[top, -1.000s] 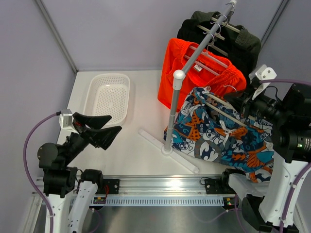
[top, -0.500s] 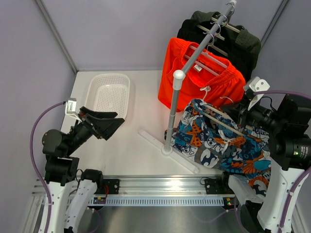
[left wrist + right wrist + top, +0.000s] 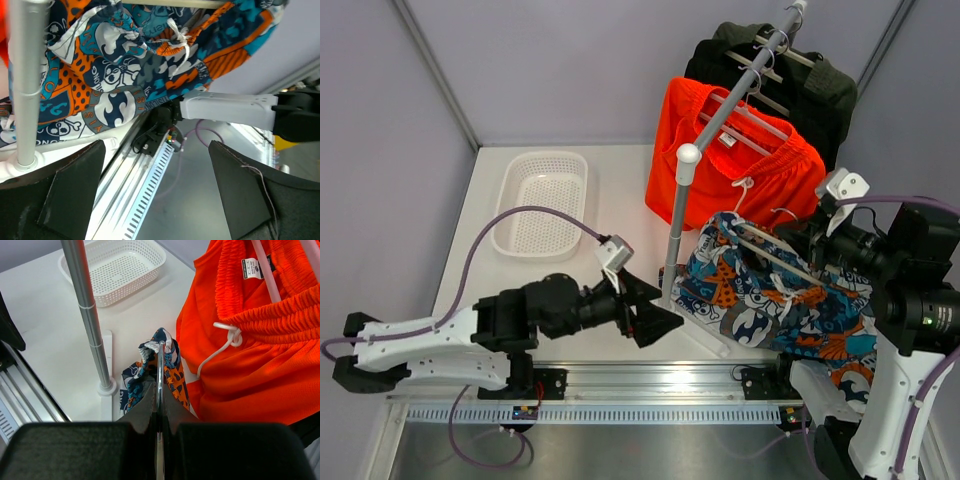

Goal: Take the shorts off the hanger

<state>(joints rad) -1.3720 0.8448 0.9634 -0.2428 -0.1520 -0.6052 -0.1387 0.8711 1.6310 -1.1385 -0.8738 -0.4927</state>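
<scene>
The patterned shorts (image 3: 770, 300) hang from a white hanger (image 3: 772, 243) with a wire hook (image 3: 160, 365), off the rail and right of the rack pole (image 3: 678, 230). My right gripper (image 3: 800, 235) is shut on that hook (image 3: 160, 390), and the patterned fabric (image 3: 135, 372) bunches just beyond its fingertips. The plain orange shorts (image 3: 730, 170) with a white drawstring (image 3: 225, 340) hang on the rail behind. My left gripper (image 3: 655, 312) stands open and empty by the pole's foot, low and facing the patterned shorts (image 3: 125, 65), a little short of their lower edge (image 3: 156, 150).
A white perforated basket (image 3: 540, 200) lies at the back left of the table. Dark garments (image 3: 770, 70) hang at the far end of the rail. The rack's white foot bar (image 3: 705, 340) lies across the table near the metal mounting rail (image 3: 650, 385).
My left arm has swung from the table's left side across to the pole's foot, gripper still open. My right gripper has shifted slightly down and to the front with the hanger and patterned shorts.
</scene>
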